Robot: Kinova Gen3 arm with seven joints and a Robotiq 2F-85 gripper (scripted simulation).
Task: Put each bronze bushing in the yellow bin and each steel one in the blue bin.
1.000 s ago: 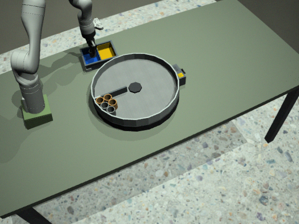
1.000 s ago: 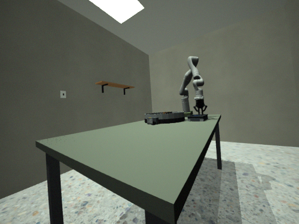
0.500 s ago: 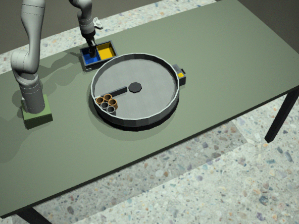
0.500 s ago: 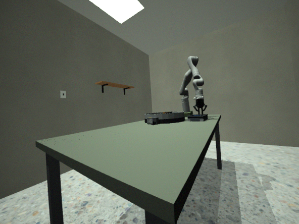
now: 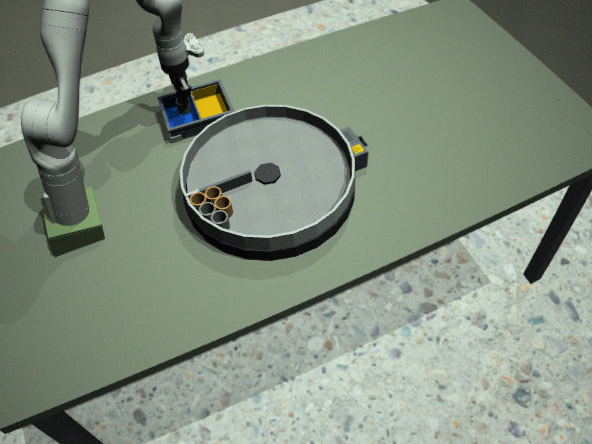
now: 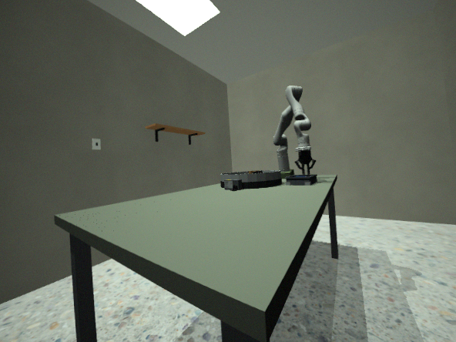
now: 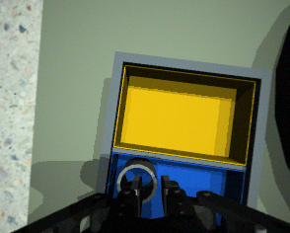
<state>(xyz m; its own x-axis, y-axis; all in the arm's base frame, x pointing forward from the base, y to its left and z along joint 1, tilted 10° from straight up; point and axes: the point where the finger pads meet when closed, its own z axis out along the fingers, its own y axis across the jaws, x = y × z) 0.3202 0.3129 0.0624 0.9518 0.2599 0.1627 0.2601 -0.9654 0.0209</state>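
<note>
Bronze shows on 3 bushings (image 5: 213, 187) standing upright in a cluster on the turntable (image 5: 300, 145) (image 6: 256, 179), close to the rim and beside a dark straight bar (image 5: 235, 183); 2 steel bushings (image 5: 212, 217) stand with them. Another steel bushing (image 7: 119, 184) sits in the blue bin (image 5: 175, 120) (image 7: 192, 183), near the divider, plain in the wrist view but mostly lost behind the pincer (image 5: 184, 107) (image 6: 305, 172) (image 7: 152, 185) from the top. The pincer is pointed down over that bin, its fingers narrowly parted and holding nothing; from the wrist, 1 fingertip overlaps the bushing's ring. Beside it, the yellow bin (image 5: 210, 104) (image 7: 175, 118) has no bushing in it. The exterior view gives the low side of things: the turntable's wall hides nearly all its load, leaving just a bit of orange-brown above the rim, and the bins' floors are out of sight. It alone shows a wooden shelf (image 6: 175, 129) on the wall. A small control box (image 5: 356, 155) (image 6: 232, 185) stands at the turntable's edge on the green surface (image 5: 450, 120) (image 6: 192, 227) (image 7: 74, 49), its yellow patch clear only from the top.
</note>
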